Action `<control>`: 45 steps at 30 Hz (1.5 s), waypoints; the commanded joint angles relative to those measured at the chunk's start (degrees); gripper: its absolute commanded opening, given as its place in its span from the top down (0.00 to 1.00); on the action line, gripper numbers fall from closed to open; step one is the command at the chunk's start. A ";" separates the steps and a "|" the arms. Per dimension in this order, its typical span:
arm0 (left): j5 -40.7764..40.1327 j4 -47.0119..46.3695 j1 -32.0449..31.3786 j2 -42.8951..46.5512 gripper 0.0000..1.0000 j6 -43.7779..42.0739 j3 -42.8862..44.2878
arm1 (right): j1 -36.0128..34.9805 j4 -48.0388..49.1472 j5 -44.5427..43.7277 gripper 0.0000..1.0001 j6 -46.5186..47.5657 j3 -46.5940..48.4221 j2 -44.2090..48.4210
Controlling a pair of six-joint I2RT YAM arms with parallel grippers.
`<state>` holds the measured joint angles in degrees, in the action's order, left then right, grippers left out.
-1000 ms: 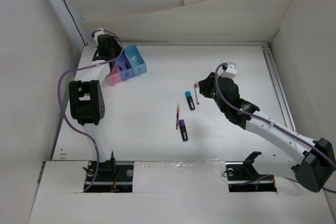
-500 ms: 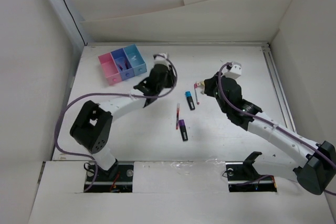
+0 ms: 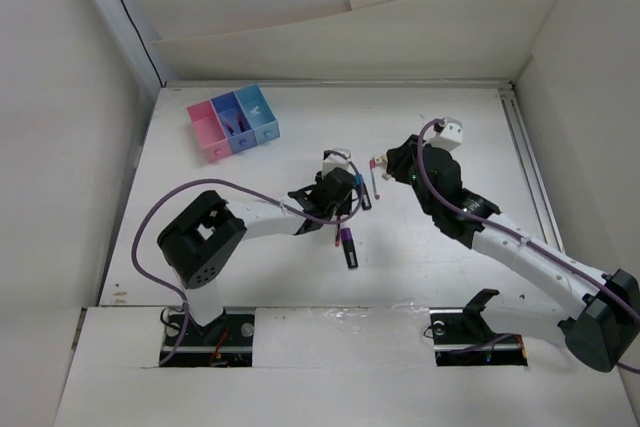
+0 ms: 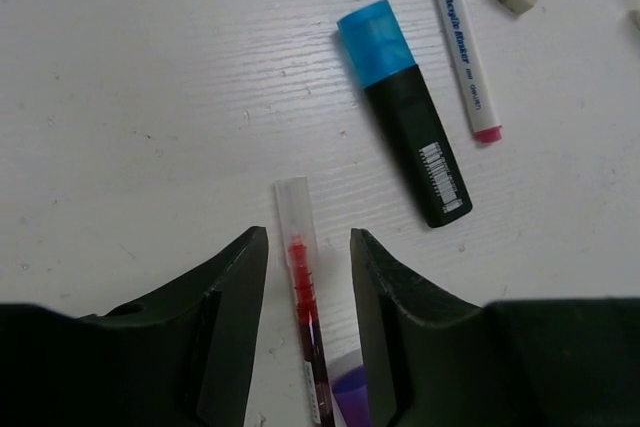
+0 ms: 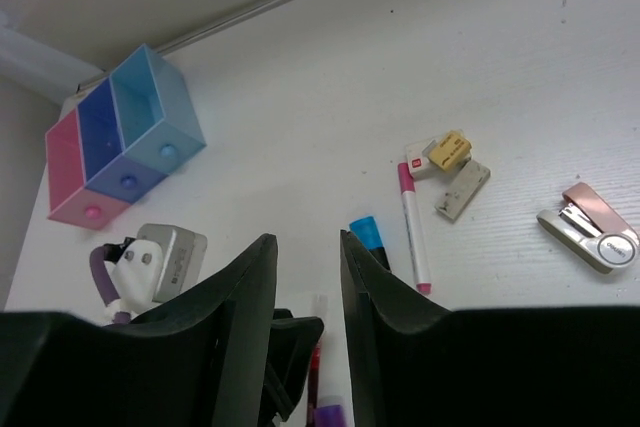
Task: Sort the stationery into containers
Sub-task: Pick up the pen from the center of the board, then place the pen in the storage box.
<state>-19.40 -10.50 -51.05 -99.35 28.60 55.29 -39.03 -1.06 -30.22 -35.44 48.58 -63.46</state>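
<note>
Left gripper: the black two-finger left gripper [image 4: 307, 239] is low over the white table [image 4: 150, 97], jaws apart, one finger on each side of a pen and not clamped on it.
Red pen: a thin clear-barrelled pen with red ink [image 4: 303, 297] lies flat, lengthwise in the gap between those fingers; whether either finger touches it cannot be told.
Purple marker: a stubby dark marker with a purple end [image 3: 349, 247] lies just beside the red pen's lower end.
Blue marker: a short black marker with a translucent blue cap [image 4: 405, 112] lies flat near the red pen's tip, apart from it.
Pink pen: a slim white pen with pink ends [image 4: 460, 42] lies beside the blue marker, not touching.
Erasers: two small worn blocks, one yellow-and-white [image 5: 440, 152], one greyish [image 5: 460, 189], sit by the pink pen's far end.
Right gripper: the black two-finger right gripper [image 5: 306, 237] hangs above the table near the pink pen, jaws apart, holding nothing.
Stapler: a small rose-coloured stapler [image 5: 592, 239] lies to the right of the erasers.
Containers: three joined translucent plastic bins, pink, purple-blue and light blue [image 5: 150, 127], stand at the table's far left, well apart from both grippers.
</note>
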 commanded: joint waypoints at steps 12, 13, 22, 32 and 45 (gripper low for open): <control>-9.61 3.91 -3.27 -9.01 0.84 0.40 5.00 | 0.71 0.88 1.56 0.61 -0.07 0.47 -0.52; -10.21 3.91 -3.27 -9.02 0.90 0.40 5.01 | 0.71 0.88 1.56 0.61 -0.07 0.47 -0.52; -12.42 3.30 -0.11 -4.19 1.00 -0.12 3.95 | 0.71 0.88 1.56 0.61 -0.07 0.47 0.00; 1.71 -1.09 21.21 4.69 1.00 -1.19 5.53 | 0.71 0.88 2.09 0.61 -0.07 0.47 -0.52; 5.00 5.56 41.19 -8.19 1.00 1.11 32.49 | 0.71 0.88 4.73 0.61 0.46 1.08 -1.75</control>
<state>-13.76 -8.14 -10.79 -103.28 30.52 80.40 -38.63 -1.15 -26.20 -35.40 48.58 -65.32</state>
